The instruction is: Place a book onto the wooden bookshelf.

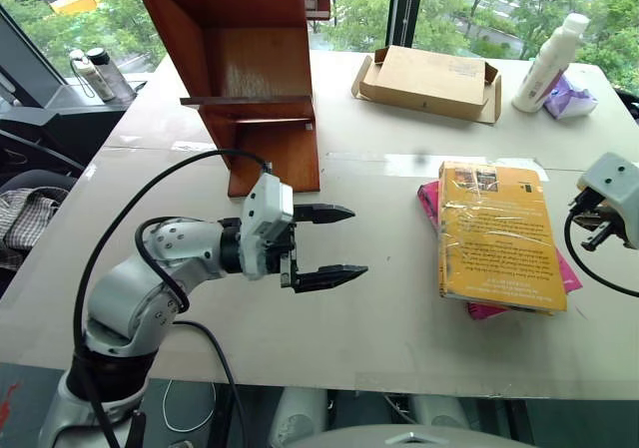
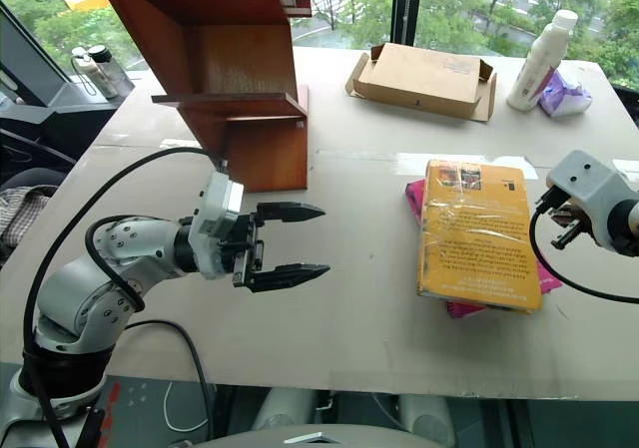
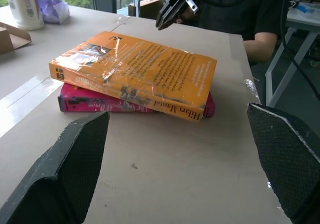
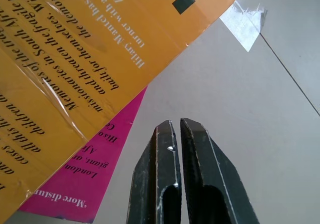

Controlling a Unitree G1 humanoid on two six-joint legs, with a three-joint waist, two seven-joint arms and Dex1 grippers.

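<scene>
The book [image 1: 499,233] lies flat on a pink book [image 3: 90,103] on the surface [image 1: 379,318], well apart from the wooden bookshelf [image 1: 250,69]. My left gripper [image 1: 324,243] gapes wide; my right gripper [image 4: 180,134] is pinched shut, empty. Stiff, weighty, slippery wrap: I'd clamp the overhanging spine edge.

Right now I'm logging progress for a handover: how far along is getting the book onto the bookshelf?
Nothing is done yet: the yellow book lies flat on the pink book on the table, apart from the wooden bookshelf. In hand: the right claw is shut and empty beside the book, and the left claw is open, facing it. Left: grasp, lift, shelve.
</scene>
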